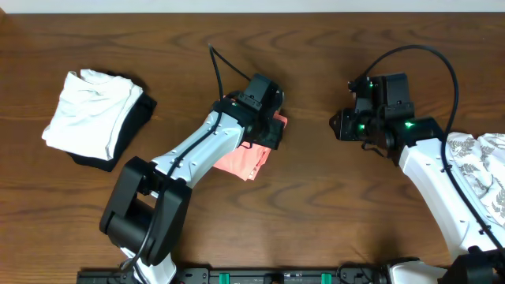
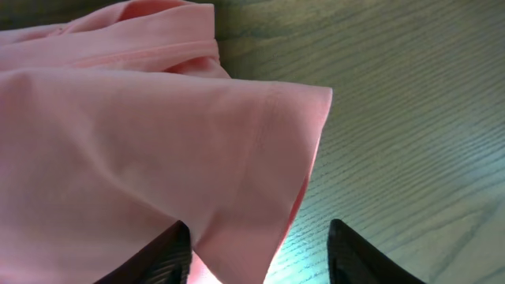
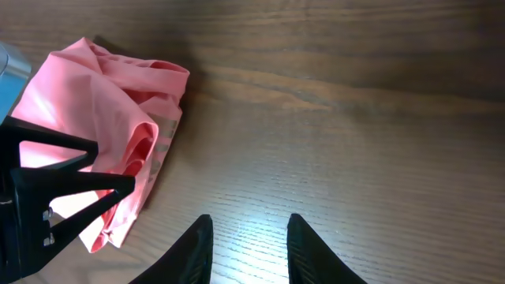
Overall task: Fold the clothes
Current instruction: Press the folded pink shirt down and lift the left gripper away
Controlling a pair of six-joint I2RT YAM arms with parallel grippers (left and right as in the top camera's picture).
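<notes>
The salmon-pink clothes lie folded into a small bundle at the middle of the wooden table. My left gripper hangs over the bundle's far right corner. In the left wrist view the pink fabric fills the left half, and a folded edge droops between the two spread jaws of the left gripper, which is open and not pinching it. My right gripper hovers to the right of the bundle. Its jaws stand open over bare wood. The right wrist view shows the crumpled pink bundle at far left.
A white folded garment rests on something dark at the far left. A white cloth with grey leaf print lies at the right edge beside the right arm. The left arm's black frame stands beside the bundle.
</notes>
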